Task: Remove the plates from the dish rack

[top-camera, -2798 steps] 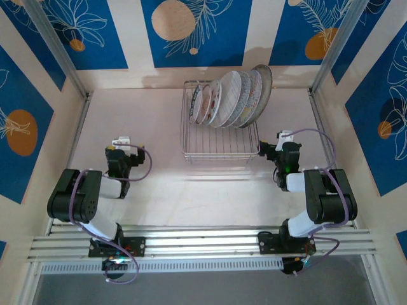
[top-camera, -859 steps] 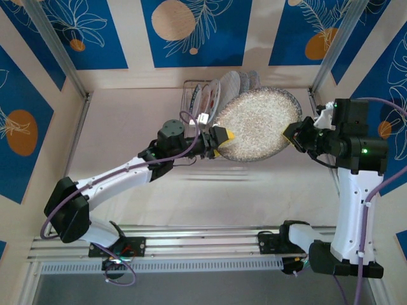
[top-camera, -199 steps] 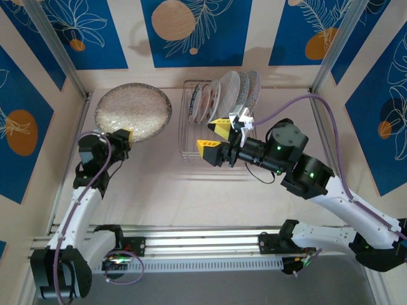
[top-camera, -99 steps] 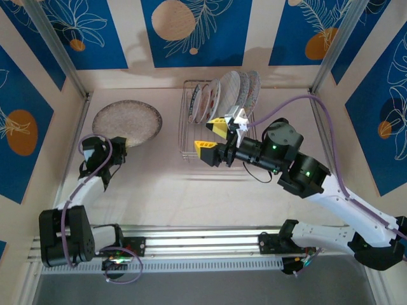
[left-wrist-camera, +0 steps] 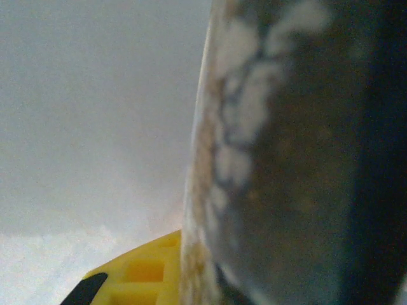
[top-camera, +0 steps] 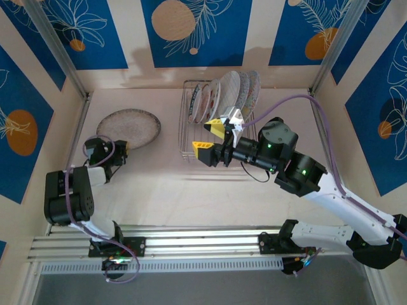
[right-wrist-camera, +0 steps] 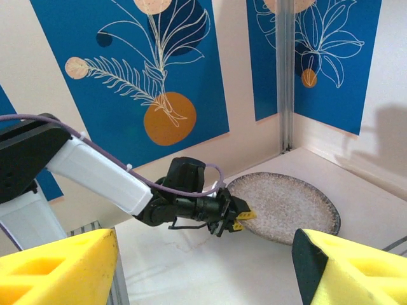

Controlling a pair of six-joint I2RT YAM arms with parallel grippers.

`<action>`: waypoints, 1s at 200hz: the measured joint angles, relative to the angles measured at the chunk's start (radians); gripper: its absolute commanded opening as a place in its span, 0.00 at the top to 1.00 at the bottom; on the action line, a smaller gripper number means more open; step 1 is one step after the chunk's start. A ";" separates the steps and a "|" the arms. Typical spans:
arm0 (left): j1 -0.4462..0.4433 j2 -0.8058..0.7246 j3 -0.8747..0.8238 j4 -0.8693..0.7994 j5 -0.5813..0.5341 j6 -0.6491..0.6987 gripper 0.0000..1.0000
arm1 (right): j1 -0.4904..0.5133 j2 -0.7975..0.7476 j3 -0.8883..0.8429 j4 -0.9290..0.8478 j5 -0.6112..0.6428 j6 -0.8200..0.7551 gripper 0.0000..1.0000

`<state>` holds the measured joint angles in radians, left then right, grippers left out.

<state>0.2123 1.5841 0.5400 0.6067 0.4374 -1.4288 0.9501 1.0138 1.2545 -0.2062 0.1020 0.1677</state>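
The speckled grey plate (top-camera: 128,127) is now held tilted just above the desk (top-camera: 165,184) near its far left corner. The left fingers (top-camera: 121,146) stay clamped on its near rim, so I think letting go comes next. The right fingers (top-camera: 214,126) stand apart in front of the dish rack (top-camera: 187,114) at the far edge, where the other plates (top-camera: 229,95) wait.

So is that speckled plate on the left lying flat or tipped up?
Tipped up a little: the speckled plate is held just above the table, with the left gripper shut on its rim.
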 measured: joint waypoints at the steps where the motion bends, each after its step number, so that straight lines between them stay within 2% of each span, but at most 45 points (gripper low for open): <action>1: 0.000 0.002 0.000 0.001 0.000 0.000 1.00 | 0.000 0.000 0.000 0.000 0.000 0.000 0.26; 130: 0.008 0.334 0.167 0.244 0.034 -0.001 1.00 | -0.044 0.013 0.000 -0.016 -0.001 -0.002 0.26; 200: 0.010 0.439 0.292 0.244 0.037 -0.001 1.00 | -0.064 0.013 0.000 -0.027 -0.002 -0.001 0.26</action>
<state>0.2226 2.0228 0.8318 0.8509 0.4747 -1.4300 0.8864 1.0271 1.2545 -0.2337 0.1005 0.1665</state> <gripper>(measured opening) 0.143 0.737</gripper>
